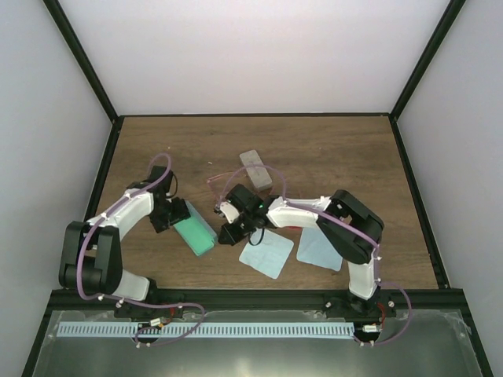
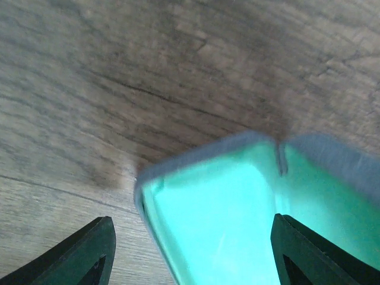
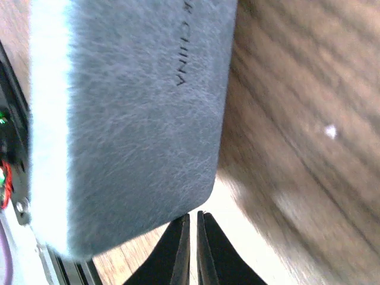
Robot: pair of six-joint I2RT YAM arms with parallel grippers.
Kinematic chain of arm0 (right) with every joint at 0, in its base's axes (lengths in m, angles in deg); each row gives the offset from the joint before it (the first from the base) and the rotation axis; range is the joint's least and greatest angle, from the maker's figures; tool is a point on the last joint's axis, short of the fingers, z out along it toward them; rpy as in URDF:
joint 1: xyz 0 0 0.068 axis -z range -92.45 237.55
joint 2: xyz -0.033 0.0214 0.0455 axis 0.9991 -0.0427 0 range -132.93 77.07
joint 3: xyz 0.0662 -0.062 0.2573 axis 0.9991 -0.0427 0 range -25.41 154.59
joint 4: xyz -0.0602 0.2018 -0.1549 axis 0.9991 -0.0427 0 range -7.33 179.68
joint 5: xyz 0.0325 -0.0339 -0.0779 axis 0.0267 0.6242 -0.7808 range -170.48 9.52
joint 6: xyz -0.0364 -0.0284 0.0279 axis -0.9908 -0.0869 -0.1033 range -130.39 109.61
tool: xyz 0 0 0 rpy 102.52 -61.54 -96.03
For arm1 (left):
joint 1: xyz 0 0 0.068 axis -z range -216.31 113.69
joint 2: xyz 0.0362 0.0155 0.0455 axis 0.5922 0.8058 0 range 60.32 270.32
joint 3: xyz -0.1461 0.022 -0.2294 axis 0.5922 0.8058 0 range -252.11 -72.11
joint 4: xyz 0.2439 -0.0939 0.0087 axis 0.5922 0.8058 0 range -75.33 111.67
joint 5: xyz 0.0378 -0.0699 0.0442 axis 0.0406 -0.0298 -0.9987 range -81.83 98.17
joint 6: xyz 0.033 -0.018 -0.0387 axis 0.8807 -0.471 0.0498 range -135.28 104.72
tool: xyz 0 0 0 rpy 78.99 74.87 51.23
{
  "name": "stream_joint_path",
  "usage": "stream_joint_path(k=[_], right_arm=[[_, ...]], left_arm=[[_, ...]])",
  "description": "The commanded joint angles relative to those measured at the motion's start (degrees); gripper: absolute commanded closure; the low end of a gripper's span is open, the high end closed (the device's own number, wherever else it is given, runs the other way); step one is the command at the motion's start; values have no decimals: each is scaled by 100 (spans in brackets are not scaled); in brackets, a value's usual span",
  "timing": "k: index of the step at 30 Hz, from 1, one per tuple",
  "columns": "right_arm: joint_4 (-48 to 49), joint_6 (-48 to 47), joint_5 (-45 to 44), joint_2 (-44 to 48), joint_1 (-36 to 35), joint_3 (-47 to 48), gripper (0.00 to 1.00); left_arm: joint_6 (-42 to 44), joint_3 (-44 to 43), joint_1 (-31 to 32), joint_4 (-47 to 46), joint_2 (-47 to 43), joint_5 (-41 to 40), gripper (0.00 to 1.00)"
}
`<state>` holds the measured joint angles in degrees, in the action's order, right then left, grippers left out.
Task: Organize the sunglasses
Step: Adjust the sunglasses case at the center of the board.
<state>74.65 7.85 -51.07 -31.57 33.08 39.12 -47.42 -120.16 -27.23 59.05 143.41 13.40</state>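
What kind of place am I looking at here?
Probably a robot test booth: a left arm and right arm bolted at a wooden table, enclosed by plain white walls.

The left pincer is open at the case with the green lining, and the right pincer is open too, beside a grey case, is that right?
Not quite. The right pincer is nearly shut, with only a narrow gap, as the right wrist view shows. The rest holds: the left pincer is open at the green-lined case, and a grey case sits beside the right pincer.
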Motion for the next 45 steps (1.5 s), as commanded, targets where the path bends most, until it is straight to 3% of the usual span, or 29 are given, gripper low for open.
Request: stream_joint_path(k=[1,12,15,18,21,25,31,33,38,45], right_arm=[[95,119,-48,-125,-2,682,95],[-498,163,-467,-596,256,1775,86],[-616,132,-566,-401,262,1843,78],[-575,141,-540,-163,249,1765,63],[-676,113,-631,0,183,1875,53],[-817,-16,-1004,345,-14,1945,52],[-816,-243,-774,754,-400,1739,63],[-860,-324,-693,769,-581,1644,72],[-898,-571,-623,589,-1005,1390,97],[-497,-610,-596,268,-1175,921,99]], left_arm=[[-46,242,-20,-118,-245,256,27],[-252,563,-20,-59,-783,180,27],[-313,660,-19,-54,-947,93,32],[-443,696,-20,16,-1023,-62,36],[-632,753,-20,-19,-1198,-106,47],[-758,810,-20,-124,-1296,-198,71],[-756,819,-20,-451,-898,-120,86],[-754,789,-36,-619,-759,-84,95],[-678,432,-99,-895,-328,11,96],[-550,263,-100,-984,22,-128,96]])
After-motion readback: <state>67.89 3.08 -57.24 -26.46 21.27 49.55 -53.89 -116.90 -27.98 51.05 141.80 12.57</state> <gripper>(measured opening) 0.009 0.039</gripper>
